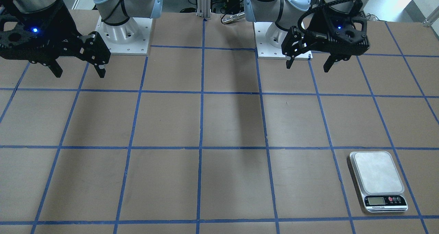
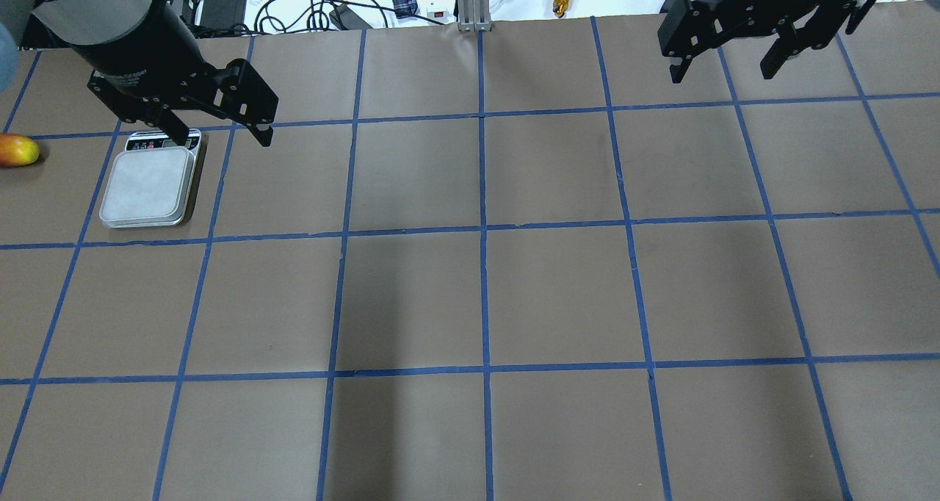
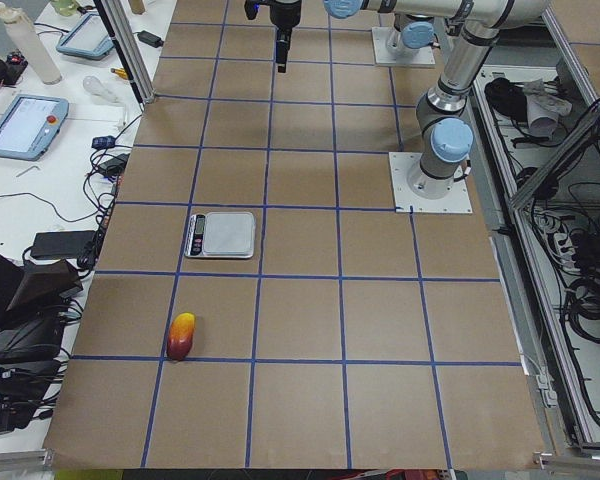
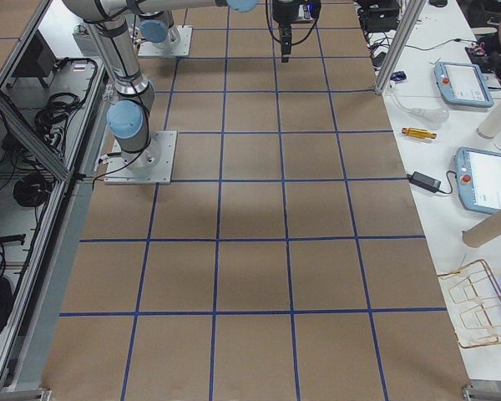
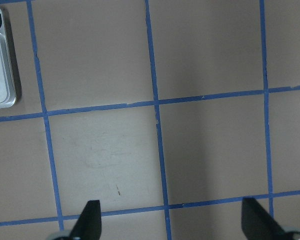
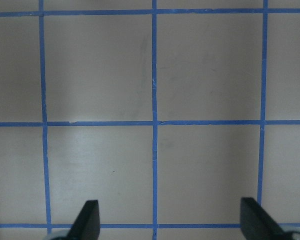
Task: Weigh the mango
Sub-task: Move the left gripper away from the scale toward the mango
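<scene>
Fingers: both pairs are spread wide with nothing in them. In the left wrist view the two black fingertips (image 5: 90,220) poke in at the bottom of the frame with only taped table between them, and it's the same deal in the right wrist view.
Left gripper: the black two-finger left gripper (image 2: 220,134) hangs in the upper left of the overhead frame, up off the table, over the display end of the scale.
Right gripper: the black two-finger right gripper (image 2: 721,73) is way over in the upper right of that frame, well apart from anything that matters.
Mango: the small glossy oblong mango, yellow at one end going red-orange at the other (image 3: 181,336), lies on the brown paper table with the blue tape grid (image 2: 558,295). It's lower left in the left-side view and half cut off by the far left edge in the overhead.
Direction from the fingers: further left in the overhead frame than the left gripper, past the scale, and down on the table.
Long axis: roughly left-right in the overhead, yellow end toward the scale, red end away.
Nearer arm: left one by a mile, so I'd bet on it for the pick.
Scale: flat silver kitchen scale with a pale square platform (image 2: 150,185), near the mango, not touching it. Nothing sits on the platform, so the weighing isn't done yet.
</scene>
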You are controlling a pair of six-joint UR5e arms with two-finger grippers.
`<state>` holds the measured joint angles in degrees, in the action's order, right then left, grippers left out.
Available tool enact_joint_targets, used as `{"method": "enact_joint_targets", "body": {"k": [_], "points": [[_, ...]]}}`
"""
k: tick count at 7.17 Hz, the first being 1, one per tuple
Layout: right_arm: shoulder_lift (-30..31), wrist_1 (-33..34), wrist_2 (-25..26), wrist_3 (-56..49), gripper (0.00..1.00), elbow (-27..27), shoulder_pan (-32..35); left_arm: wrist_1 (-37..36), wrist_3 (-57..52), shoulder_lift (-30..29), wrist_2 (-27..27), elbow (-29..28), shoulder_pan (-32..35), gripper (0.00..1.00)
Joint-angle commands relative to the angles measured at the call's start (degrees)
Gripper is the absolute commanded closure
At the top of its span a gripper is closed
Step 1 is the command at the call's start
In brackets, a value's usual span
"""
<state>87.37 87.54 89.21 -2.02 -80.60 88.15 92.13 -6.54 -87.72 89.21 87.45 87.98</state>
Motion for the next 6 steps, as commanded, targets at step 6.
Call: {"method": "enact_joint_targets", "body": {"k": [6], "points": [[0.08,0.0,0.0,0.0,0.0,0.0,0.0,0.15,-4.5,0.18,0.52,-0.43,-1.23,0.0]]}}
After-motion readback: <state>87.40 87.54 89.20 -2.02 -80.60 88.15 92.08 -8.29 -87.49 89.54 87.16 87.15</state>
